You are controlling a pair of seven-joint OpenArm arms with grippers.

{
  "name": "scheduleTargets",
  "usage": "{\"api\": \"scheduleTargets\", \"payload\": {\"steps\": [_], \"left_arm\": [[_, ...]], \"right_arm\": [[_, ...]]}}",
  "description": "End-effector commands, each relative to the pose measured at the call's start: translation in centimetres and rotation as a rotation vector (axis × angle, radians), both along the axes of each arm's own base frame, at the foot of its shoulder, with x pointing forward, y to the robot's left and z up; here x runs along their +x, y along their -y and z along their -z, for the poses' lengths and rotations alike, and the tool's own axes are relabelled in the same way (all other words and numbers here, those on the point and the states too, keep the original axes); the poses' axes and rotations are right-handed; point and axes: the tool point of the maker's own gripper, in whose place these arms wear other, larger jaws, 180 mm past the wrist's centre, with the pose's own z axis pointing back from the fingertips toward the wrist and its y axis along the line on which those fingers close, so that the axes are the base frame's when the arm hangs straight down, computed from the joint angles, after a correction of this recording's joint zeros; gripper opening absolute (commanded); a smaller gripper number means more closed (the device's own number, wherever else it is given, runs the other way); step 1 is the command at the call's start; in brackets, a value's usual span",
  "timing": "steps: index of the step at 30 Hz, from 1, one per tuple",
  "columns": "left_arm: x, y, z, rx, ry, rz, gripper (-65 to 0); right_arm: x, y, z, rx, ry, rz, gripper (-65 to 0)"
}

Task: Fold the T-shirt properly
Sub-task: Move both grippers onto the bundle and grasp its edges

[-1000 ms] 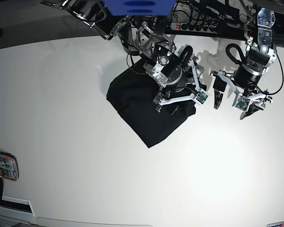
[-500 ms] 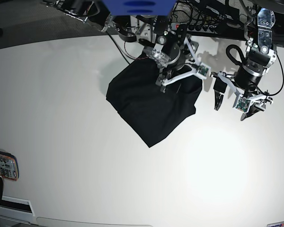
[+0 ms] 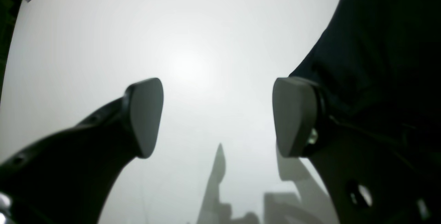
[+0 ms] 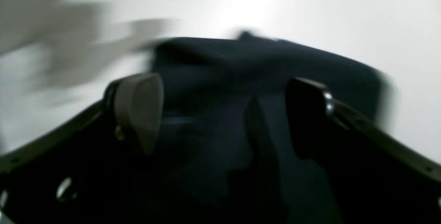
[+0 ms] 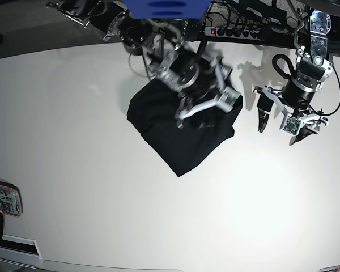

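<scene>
Your T-shirt (image 5: 178,131) lies as an uneven, rumpled bundle on the table (image 5: 73,113), so folding looks far from done; right gripper (image 4: 224,113) hovers above it, left gripper (image 3: 217,117) beside it, both with jaws apart, empty

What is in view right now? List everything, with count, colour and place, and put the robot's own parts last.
T-shirt: one, black, loosely bunched with an irregular outline, upper middle of the table.
Table: one, white, filling most of the base view.
Power strip: one, black with a red switch, behind the table's far edge.
Flat device: one, orange-edged, at the table's left edge; what it is cannot be told.
Right gripper: one, black with grey pads, jaws apart above the T-shirt, holding nothing.
Left gripper: one, black with grey pads, jaws apart over bare table beside the T-shirt, holding nothing.
</scene>
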Motion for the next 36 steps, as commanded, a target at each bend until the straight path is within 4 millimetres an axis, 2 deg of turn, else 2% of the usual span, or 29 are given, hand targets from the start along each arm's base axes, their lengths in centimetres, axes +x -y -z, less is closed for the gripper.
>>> {"api": "scheduleTargets", "payload": {"steps": [1,3,5,8,11,18,19,23,27,31,33,36], "left_arm": [[-0.1,1.6,-0.3,-0.026,0.014,0.043,-16.9],[-1.3,4.6,1.1,-0.061,-0.036,0.122,-16.9],[-2.6,6.9,2.2,-0.089,-0.082,0.181,-16.9],[-4.0,10.1,3.0,-0.135,-0.118,0.258,-16.9],[-6.0,13.6,3.8,-0.181,-0.166,0.350,-16.9],[-8.2,18.2,4.0,-0.237,-0.204,0.482,-16.9],[-8.7,18.8,4.3,-0.238,-0.220,0.501,-16.9],[-8.6,20.4,4.5,-0.208,-0.253,0.548,-16.9],[-8.1,21.6,4.0,-0.229,-0.254,0.538,-16.9],[-8.1,22.1,4.0,-0.243,-0.263,0.531,-16.9],[-8.5,22.1,4.3,-0.237,-0.281,0.530,-16.9],[-9.2,21.5,5.1,-0.201,-0.309,0.524,-16.9]], "right_arm": [[1.8,0.3,-1.9,0.045,0.056,0.035,-11.7],[3.2,1.8,-2.0,0.040,0.064,0.089,-11.7],[3.9,2.5,-2.7,0.050,0.078,0.114,-11.7],[4.7,3.3,-2.9,0.049,0.086,0.145,-11.7],[6.0,5.1,-3.2,0.049,0.095,0.205,-11.7],[7.7,8.0,-2.9,0.013,0.091,0.233,-11.7],[8.4,8.4,-3.4,0.015,0.103,0.241,-11.7],[12.1,9.0,-7.1,0.012,0.179,0.271,-11.8],[13.5,9.1,-8.8,-0.002,0.207,0.285,-11.8],[13.5,8.8,-7.4,-0.023,0.159,0.288,-11.8],[13.6,7.9,-6.7,-0.013,0.130,0.285,-11.8],[14.7,5.8,-7.3,0.015,0.122,0.270,-11.8]]}}
